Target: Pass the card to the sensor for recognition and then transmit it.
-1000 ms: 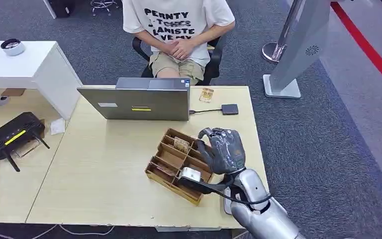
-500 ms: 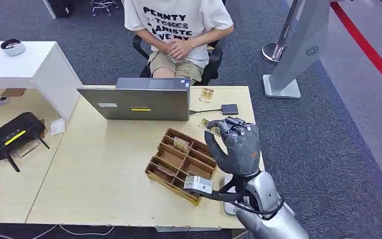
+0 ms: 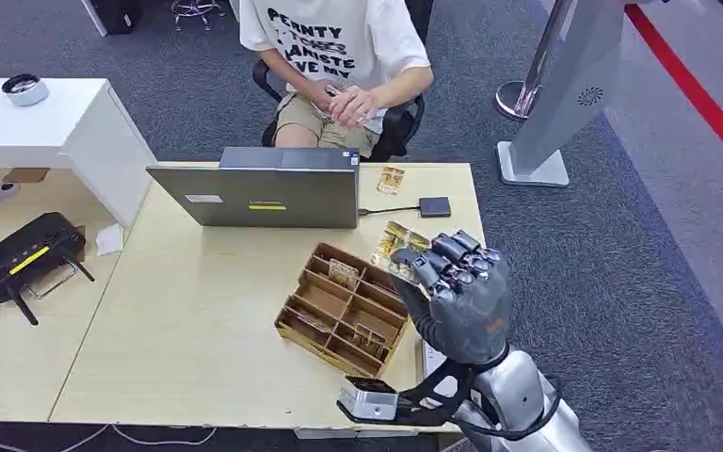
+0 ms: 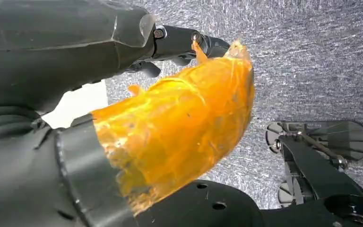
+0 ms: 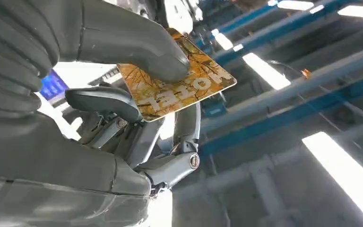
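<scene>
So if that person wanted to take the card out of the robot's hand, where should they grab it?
Probably by the free edge of the card that juts up and away from the right hand, toward the laptop. The thumb and fingers cover the near end, so coming from the desk's far side looks easiest.

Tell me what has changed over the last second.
The right robot hand lifted from the wooden organizer, holding a card taken from it, now raised above the desk. The person's hands shifted on their lap. Laptop, sensor, organizer stayed put.
</scene>
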Controlling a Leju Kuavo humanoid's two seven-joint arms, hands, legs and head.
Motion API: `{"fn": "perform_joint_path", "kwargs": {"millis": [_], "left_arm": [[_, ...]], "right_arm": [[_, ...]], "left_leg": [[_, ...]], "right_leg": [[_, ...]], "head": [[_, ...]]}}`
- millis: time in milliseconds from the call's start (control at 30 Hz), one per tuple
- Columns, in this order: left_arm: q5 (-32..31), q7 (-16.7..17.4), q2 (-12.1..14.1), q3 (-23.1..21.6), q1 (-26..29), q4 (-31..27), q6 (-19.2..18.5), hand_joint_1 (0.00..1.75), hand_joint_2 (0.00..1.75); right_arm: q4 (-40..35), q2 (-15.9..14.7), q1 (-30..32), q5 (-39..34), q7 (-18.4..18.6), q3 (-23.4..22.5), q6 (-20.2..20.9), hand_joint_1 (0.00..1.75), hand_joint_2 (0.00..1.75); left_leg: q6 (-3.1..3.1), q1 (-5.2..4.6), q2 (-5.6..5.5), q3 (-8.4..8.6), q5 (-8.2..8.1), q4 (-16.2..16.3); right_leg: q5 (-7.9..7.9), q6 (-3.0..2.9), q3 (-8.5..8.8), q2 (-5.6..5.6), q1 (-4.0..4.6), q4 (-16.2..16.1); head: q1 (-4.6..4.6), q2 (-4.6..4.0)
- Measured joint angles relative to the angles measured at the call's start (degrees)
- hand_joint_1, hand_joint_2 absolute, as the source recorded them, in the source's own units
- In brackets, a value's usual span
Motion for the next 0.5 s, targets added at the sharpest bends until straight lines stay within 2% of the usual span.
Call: {"fn": "perform_joint_path", "kwargs": {"millis": [167, 333, 400, 500], "left_arm": [[-1.90, 0.00, 0.02, 0.00, -0.04, 0.00, -0.50, 0.00, 0.00], [-4.00, 0.00, 0.09, 0.00, -0.38, 0.00, -1.03, 0.00, 0.00], [-4.50, 0.00, 0.11, 0.00, -0.59, 0.00, -1.05, 0.00, 0.00], [-6.23, -0.11, 0.18, -0.02, -0.82, 0.00, -1.40, 0.00, 0.00]], "right_arm": [[-0.90, 0.74, -0.57, 2.95, -4.23, -1.40, 0.02, 1.75, 1.75], [1.77, 1.46, -4.30, 4.27, -7.04, -2.73, 0.02, 1.75, 1.75], [3.32, 1.71, -5.65, 4.86, -7.15, -2.93, 0.02, 1.75, 1.75], [8.47, 1.68, -10.14, 7.85, -4.22, -2.54, 0.02, 1.75, 1.75]], "left_leg": [[0.00, 0.01, 0.00, -0.01, 0.00, 0.00], [0.00, 0.02, 0.01, 0.01, 0.02, 0.00], [0.01, 0.02, -0.02, 0.00, 0.03, 0.00], [0.00, 0.03, 0.09, 0.03, 0.04, 0.00]], "right_leg": [[0.00, 0.00, 0.00, 0.00, 0.00, 0.00], [0.03, -0.02, 0.02, 0.01, 0.00, 0.00], [0.03, -0.02, 0.05, -0.04, 0.00, 0.00], [0.09, -0.07, 0.04, 0.05, 0.00, 0.02]], "head": [[-0.02, 0.00], [0.00, 0.00], [0.00, 0.00], [0.00, 0.00]]}}
